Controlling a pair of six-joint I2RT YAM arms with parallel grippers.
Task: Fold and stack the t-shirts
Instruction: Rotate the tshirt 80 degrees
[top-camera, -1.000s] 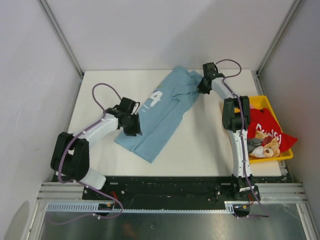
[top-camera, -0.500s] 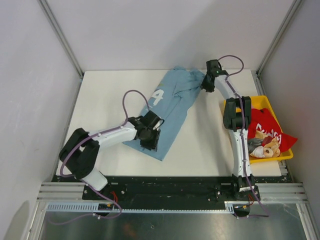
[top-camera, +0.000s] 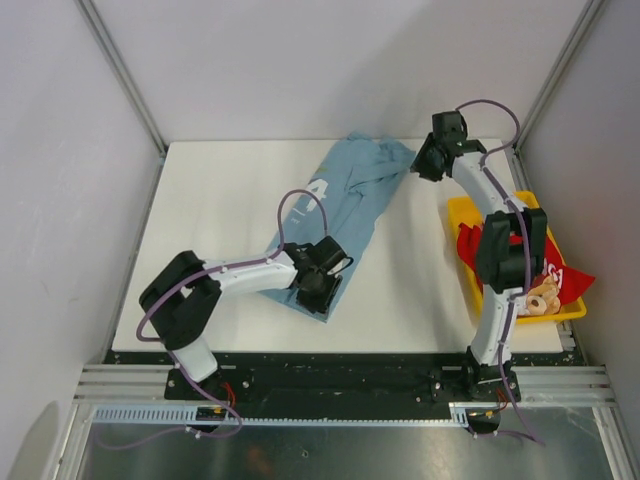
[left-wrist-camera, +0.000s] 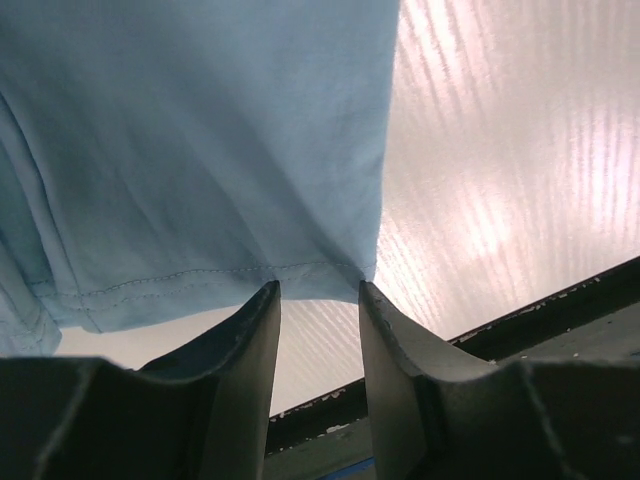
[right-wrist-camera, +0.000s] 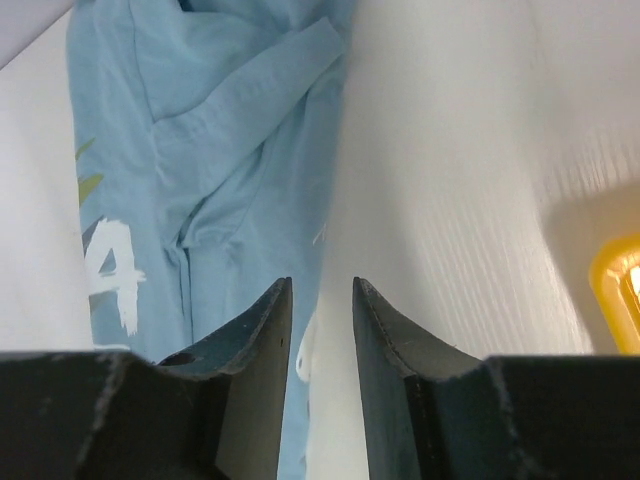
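Note:
The light blue t-shirt lies on the white table as a long narrow strip, collar end at the back right, hem at the front. White lettering shows on it. My left gripper is open, its tips at the hem's front corner; the hem shows between its fingertips. The shirt covers the upper left of the left wrist view. My right gripper is open and empty just right of the collar end, with the shirt to its left. The red t-shirt lies bunched in the yellow bin.
The yellow bin stands at the table's right edge, partly behind my right arm, and also holds pale cloth items. Its corner shows in the right wrist view. The table's black front rail runs close to my left gripper.
My left gripper has swept from the shirt's left edge across to its front hem, and the shirt is now narrower. My right gripper has moved right, off the collar end.

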